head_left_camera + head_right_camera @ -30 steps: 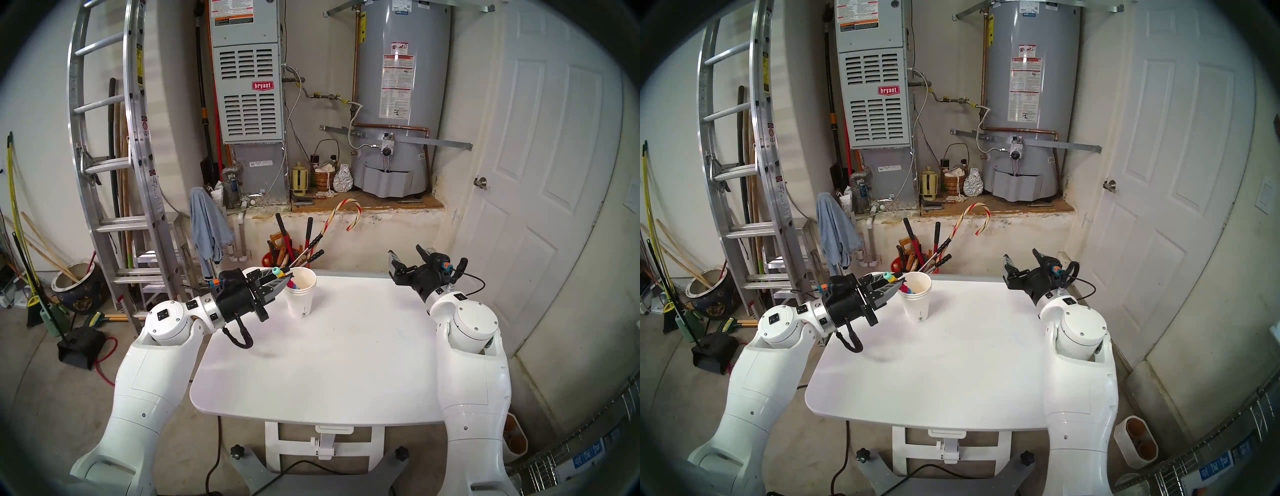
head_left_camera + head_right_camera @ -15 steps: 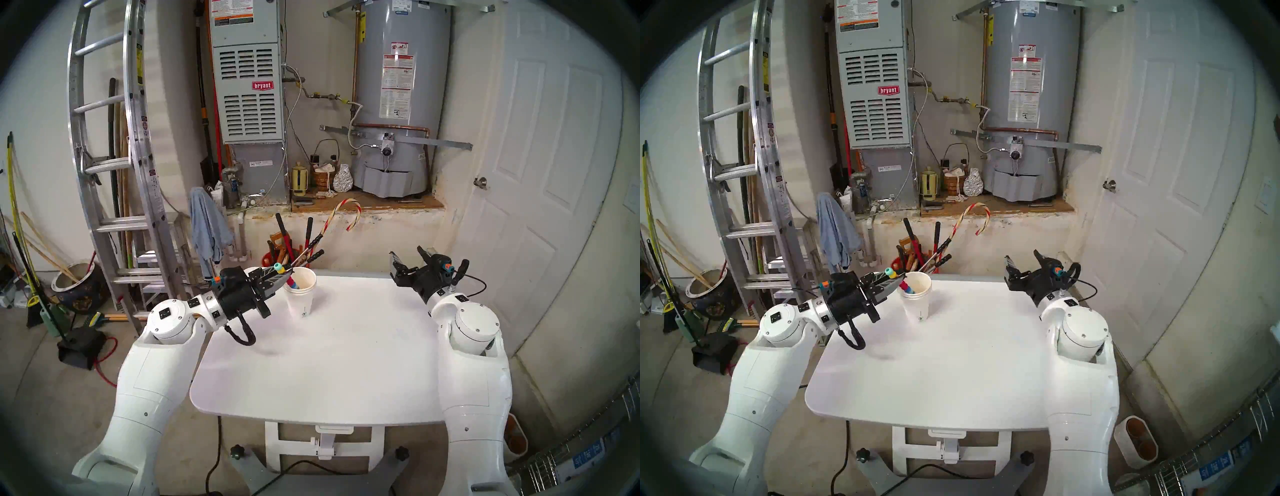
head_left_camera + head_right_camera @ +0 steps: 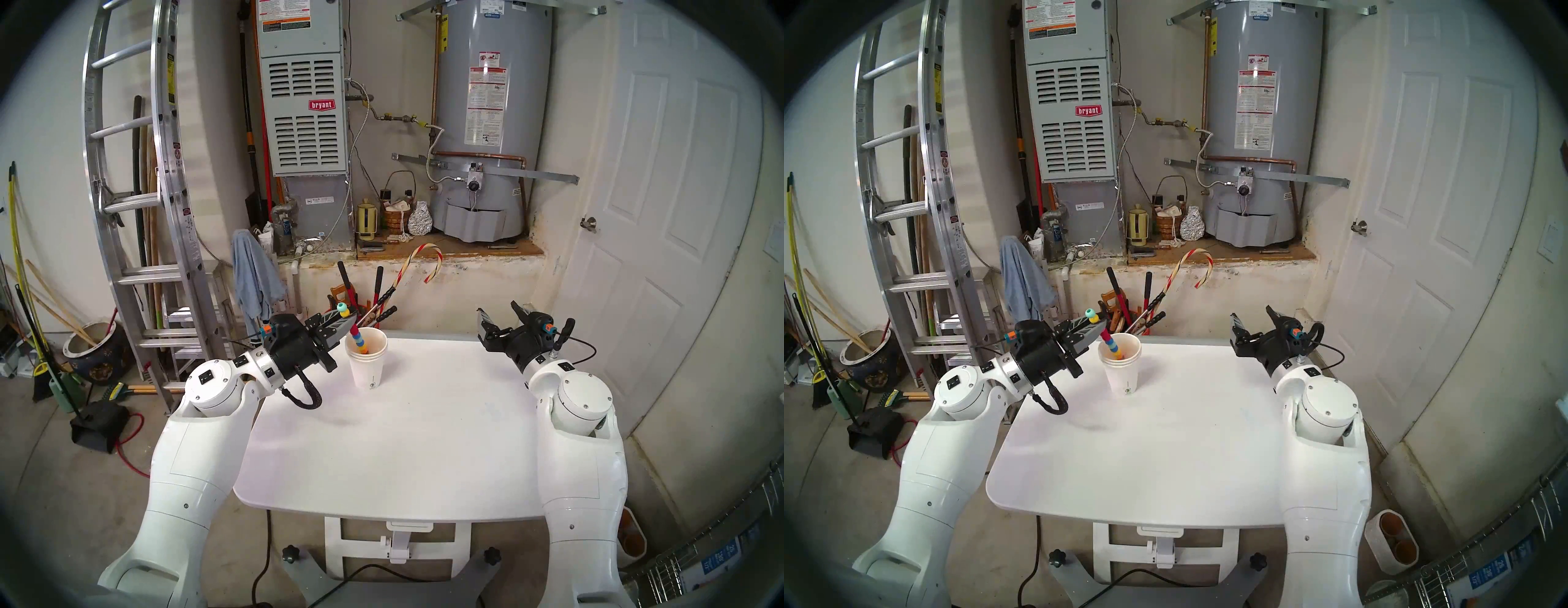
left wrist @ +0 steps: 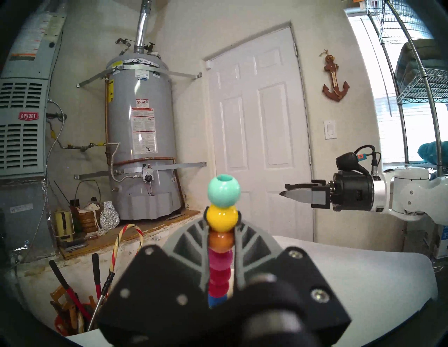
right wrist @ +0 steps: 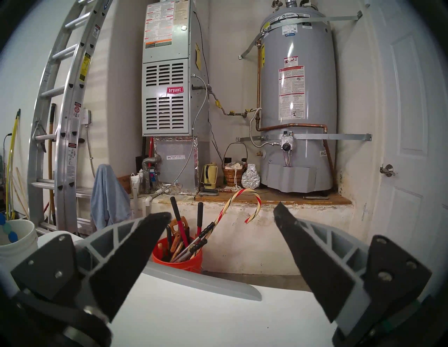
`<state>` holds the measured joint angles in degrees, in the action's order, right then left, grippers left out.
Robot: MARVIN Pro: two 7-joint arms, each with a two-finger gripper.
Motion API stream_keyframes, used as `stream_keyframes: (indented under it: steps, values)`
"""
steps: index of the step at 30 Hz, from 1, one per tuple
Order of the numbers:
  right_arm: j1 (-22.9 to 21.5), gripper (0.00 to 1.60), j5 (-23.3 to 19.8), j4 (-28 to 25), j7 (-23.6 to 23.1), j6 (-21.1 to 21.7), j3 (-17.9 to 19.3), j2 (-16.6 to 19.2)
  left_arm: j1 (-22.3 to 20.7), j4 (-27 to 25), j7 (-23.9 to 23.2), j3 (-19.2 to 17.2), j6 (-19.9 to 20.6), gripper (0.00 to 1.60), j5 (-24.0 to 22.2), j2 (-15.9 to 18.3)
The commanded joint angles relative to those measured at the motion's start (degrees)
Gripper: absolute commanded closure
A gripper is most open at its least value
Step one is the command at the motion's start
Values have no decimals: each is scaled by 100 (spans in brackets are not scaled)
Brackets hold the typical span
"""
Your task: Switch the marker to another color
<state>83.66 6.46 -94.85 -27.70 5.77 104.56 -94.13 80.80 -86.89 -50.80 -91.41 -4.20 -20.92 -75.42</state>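
Compared with half a second earlier, the slim marker of stacked teal, yellow, pink and blue beads (image 3: pixel 355 329) is raised higher out of the stacked white paper cups (image 3: pixel 368 361). It is pinched near its top by the left gripper (image 3: pixel 345 319), tilted, teal end up and leftward, lower end still inside the cups. The cups stand near the white table (image 3: pixel 424 424)'s far left edge; open tabletop lies rightward. The right gripper (image 3: pixel 500 312) is held spread, empty.
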Motion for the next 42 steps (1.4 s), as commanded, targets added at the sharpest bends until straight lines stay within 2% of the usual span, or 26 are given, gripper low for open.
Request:
stream_keyframes:
  steps: [1,14,17,23,29,35,42]
  values:
    - [-125,0,5,-161,19,-46,-32,-6,-303,-465,118,-126,125,160,-156,-90]
    - [-364,0,-18,-90,-63,-60,-107,33,-734,-1088,302,-556,832,160,-581,-96]
    - [-511,0,-112,-59,-300,-93,-222,84,-861,-1080,386,-638,1039,160,-600,-58]
    - [-775,0,-203,-94,-862,-145,-622,193,-861,-1012,456,-650,1269,160,-591,-65]
    - [-1116,0,-215,114,-1430,-233,-1051,312,-818,-997,484,-611,1431,160,-606,-100]
    - [-1408,0,-58,287,-1902,-359,-1566,403,-816,-1011,498,-609,1528,160,-618,-102]
    - [-1776,0,237,717,-2173,-521,-2061,433,-824,-1058,426,-649,1609,160,-686,-63]
